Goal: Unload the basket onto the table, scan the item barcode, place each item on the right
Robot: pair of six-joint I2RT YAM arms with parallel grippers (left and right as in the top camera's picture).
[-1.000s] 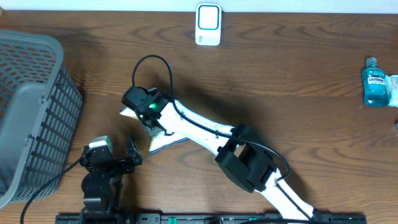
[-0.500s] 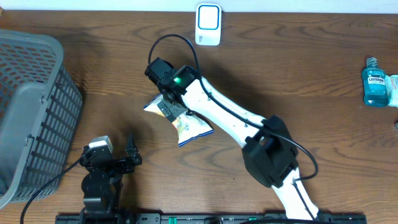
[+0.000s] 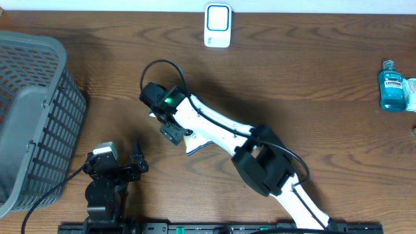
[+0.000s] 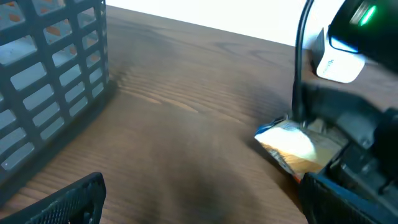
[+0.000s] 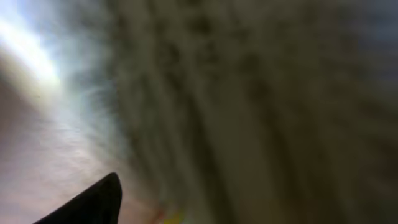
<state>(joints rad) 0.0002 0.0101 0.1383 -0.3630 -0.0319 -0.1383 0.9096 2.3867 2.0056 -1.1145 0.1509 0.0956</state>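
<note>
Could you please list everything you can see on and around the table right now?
table: one, brown wood, under everything
basket: one, grey, slatted, far left
scanner: one, white with a blue panel, top centre edge
mouthwash bottle: one, blue, far right
pale item: one, beside the bottle, cut off by the frame, cannot identify
snack packet: one, yellow and white with a blue edge, mid-table, mostly covered by the right arm
left gripper: one, black, bottom left, open and empty
right gripper: one, black on a white arm, over the packet; whether it grips cannot be told
</note>
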